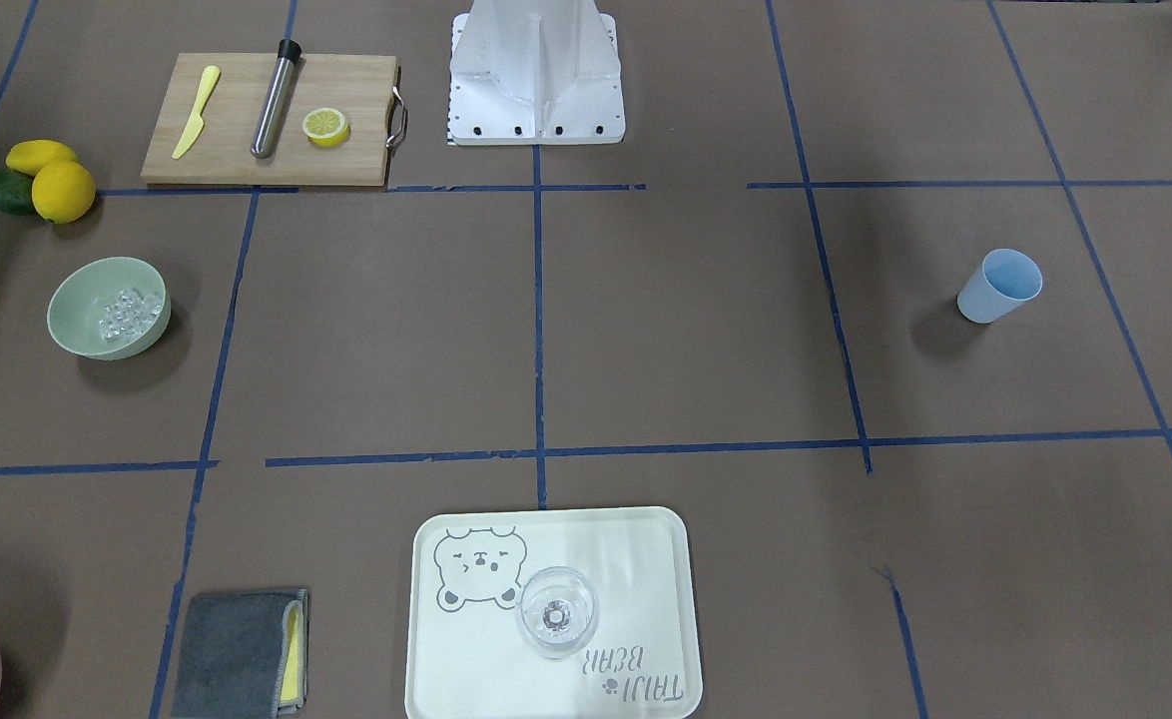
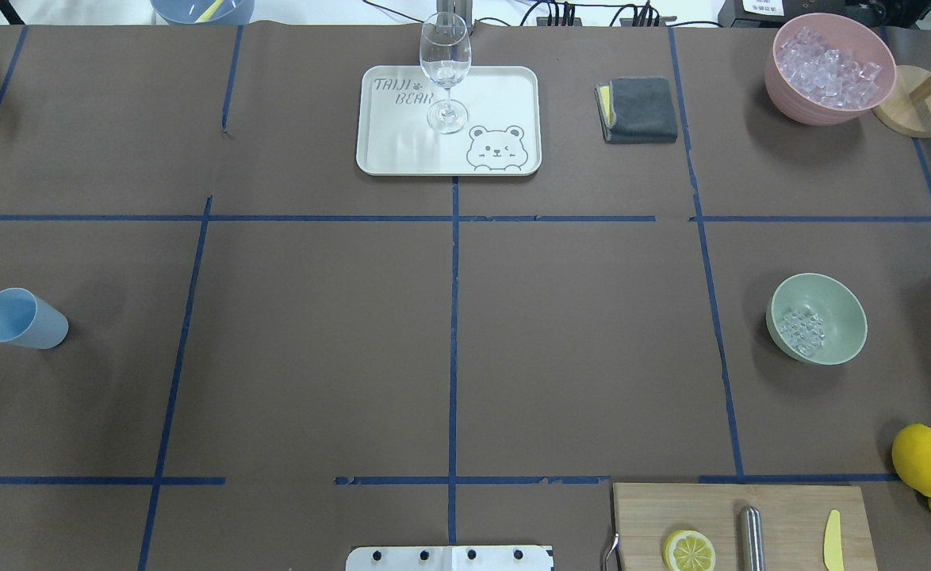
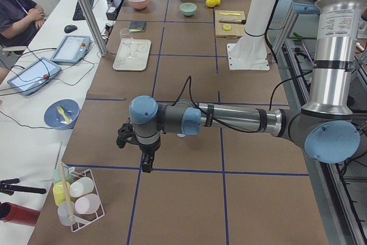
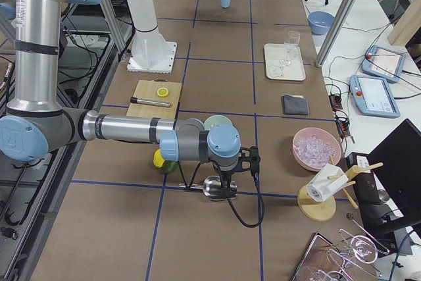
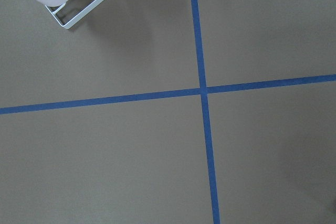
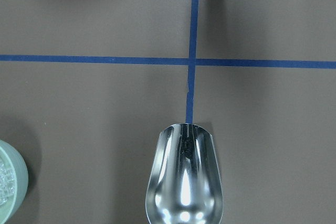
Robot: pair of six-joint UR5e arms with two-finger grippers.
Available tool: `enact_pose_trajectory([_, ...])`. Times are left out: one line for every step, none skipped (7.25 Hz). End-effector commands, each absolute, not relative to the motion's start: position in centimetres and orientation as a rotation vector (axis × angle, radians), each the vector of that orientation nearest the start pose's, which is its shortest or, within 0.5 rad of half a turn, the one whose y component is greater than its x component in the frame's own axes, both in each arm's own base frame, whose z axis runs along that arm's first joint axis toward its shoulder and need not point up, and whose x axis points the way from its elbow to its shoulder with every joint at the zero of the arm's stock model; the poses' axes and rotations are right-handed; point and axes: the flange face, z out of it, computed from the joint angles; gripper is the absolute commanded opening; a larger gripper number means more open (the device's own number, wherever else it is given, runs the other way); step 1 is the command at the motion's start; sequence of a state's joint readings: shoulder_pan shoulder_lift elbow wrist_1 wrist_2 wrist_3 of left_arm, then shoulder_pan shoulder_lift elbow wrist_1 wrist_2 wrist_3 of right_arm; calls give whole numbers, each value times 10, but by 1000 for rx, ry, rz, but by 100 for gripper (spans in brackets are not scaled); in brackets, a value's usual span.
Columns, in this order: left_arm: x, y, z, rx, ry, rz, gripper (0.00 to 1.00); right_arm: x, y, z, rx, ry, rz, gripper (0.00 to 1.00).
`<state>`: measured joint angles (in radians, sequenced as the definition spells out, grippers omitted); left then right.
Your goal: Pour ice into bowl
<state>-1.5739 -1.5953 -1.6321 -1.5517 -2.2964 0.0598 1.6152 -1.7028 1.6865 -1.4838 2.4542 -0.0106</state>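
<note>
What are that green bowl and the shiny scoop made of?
The bowl looks like matte plastic or melamine: an even pale green with no glare. The scoop looks like polished metal, probably steel, given its mirror-like reflections.

The left arm [image 3: 229, 120] and the right arm [image 4: 125, 129] each reach out level, wrists bent so the left claw [image 3: 147, 166] and the right claw [image 4: 228, 185] point straight down, both empty, though whether they are open or closed is impossible to judge.

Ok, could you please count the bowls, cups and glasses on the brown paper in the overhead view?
Bowls: 2, the mint-green bowl and the pink bowl
Cups: 1, the light blue cup
Glasses: 1, the wine glass
Total: 4
</note>
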Motion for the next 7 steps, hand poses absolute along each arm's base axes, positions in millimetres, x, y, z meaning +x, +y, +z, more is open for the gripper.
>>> enact_pose_trajectory([-69,-505,622,86,723,78,100,76,-438,642,103,-882,-6,100])
enact_pose_trajectory([-69,-507,614,104,722,86,100,75,-438,644,101,-879,-9,100])
enact_pose_trajectory([-69,-509,609,121,722,93,100,75,-436,641,103,-890,-8,100])
enact_pose_trajectory([-68,-513,603,161,719,107,100,74,-438,635,113,-894,-13,100])
enact_pose_trajectory([-67,-517,595,208,718,125,100,72,-439,641,99,-895,-12,100])
enact_pose_trajectory([-67,-516,573,279,712,152,100,72,-437,637,105,-904,-12,100])
enact_pose_trajectory([-67,-516,554,317,710,166,100,63,-440,634,104,-909,-36,100])
